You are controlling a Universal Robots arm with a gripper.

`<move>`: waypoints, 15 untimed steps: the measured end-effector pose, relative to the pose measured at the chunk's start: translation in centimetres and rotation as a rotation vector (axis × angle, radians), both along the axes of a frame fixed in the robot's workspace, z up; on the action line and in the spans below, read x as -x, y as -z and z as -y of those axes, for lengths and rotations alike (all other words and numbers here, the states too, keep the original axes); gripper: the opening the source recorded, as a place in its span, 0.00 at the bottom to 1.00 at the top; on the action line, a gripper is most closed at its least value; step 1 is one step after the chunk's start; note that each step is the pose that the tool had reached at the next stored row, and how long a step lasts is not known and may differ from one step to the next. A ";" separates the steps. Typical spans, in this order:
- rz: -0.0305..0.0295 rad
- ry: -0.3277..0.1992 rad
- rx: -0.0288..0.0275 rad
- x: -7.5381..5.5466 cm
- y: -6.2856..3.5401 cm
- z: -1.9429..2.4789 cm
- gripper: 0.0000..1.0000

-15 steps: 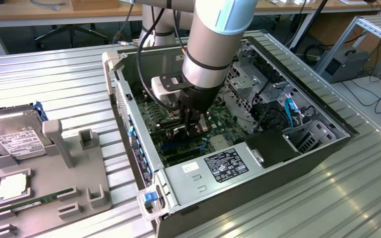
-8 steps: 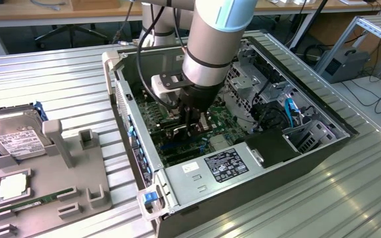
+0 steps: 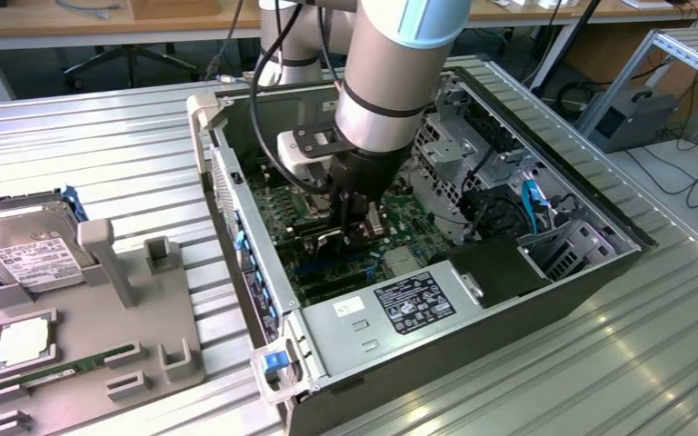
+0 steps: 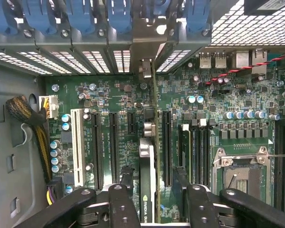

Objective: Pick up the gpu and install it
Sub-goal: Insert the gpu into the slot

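Right now the arm reaches down into the open computer case point(image 3: 592, 263), with its gripper point(image 3: 356, 229) low over the motherboard point(image 3: 416, 227) near the middle of the case. From the wrist, the gpu point(image 4: 147, 209) is seen edge-on. It stands upright on the motherboard point(image 4: 109, 95) among the long black expansion slots, with its NVIDIA-marked dark side facing the white PCI slot point(image 4: 77, 147). Its silver end bracket point(image 4: 145, 71) sits at the case's rear wall, in line with one of the vented slot covers below the blue clips point(image 4: 118, 14). The gripper point(image 4: 154, 176) straddles the card. Its fingertips point(image 4: 127, 175) appear spread rather than clamped, since a strip of board shows between the card and each one, though the angle makes contact hard to rule out. On the far side of the card from the white slot is the open CPU socket point(image 4: 240, 173). The labelled power supply point(image 3: 410, 304) fills the case's near corner. Outside the case, on the exterior view's left, a grey fixture point(image 3: 143, 336) carries a hard drive point(image 3: 22, 250) and a green RAM stick point(image 3: 52, 372).
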State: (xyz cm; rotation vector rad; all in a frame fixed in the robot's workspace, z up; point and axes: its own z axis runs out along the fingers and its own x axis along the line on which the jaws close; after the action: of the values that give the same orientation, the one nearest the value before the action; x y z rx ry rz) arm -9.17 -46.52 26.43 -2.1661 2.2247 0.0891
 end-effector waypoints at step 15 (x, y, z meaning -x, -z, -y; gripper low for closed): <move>-0.0001 0.000 0.0003 0.2 0.30 0.00 0.27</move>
State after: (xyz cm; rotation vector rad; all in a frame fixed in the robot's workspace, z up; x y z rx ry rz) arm -9.35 -46.52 26.14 -2.1664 2.2248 0.0889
